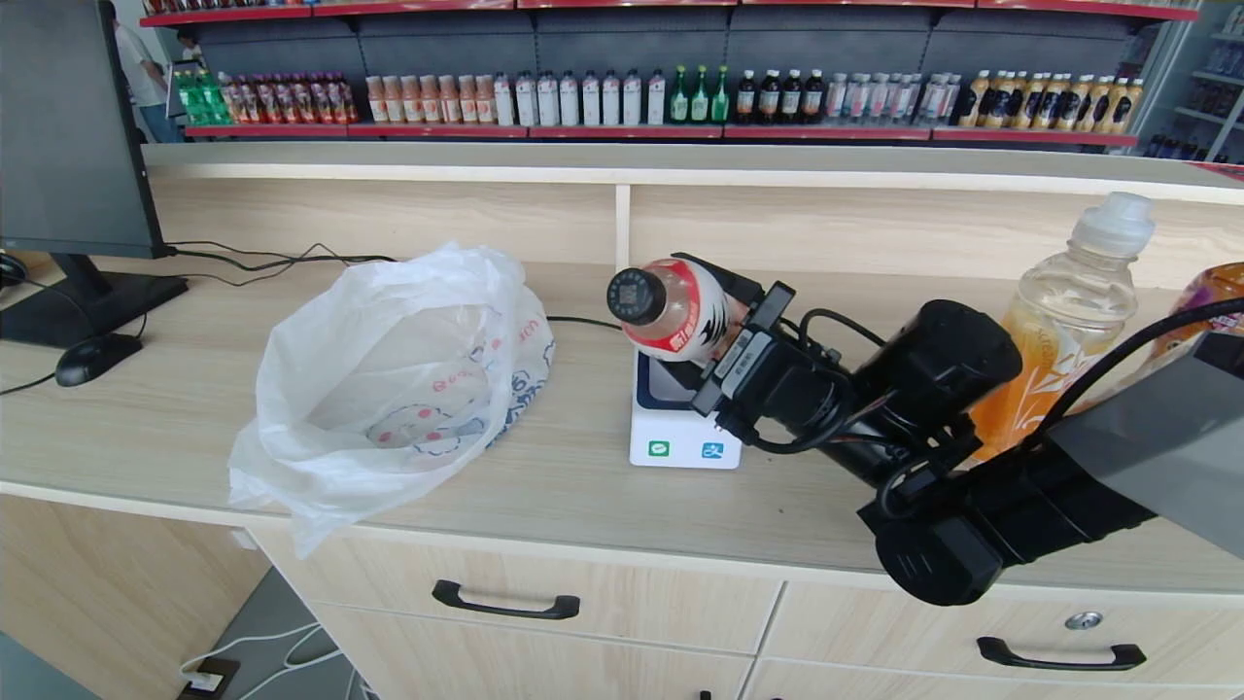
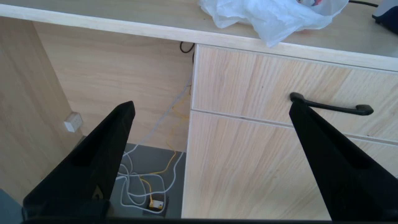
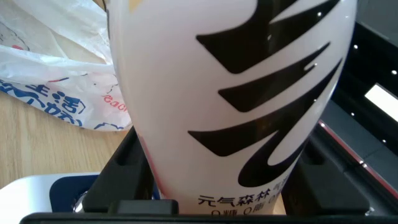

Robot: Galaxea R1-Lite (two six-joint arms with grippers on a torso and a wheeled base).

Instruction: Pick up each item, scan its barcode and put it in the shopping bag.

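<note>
Jaws of your right gripper were closed on a white, black-striped bottle. It was held on its side just above the white scanner on the counter, with its cap toward the bag. Gripper and bottle covered most of the scanner's top, and whether the barcode faced it could not be told. Your left gripper hung below the counter edge facing the drawers, jaws wide, holding nothing. An orange drink bottle stood behind your right arm, its base hidden.

A shop: drink shelves behind checkout counter.
</note>
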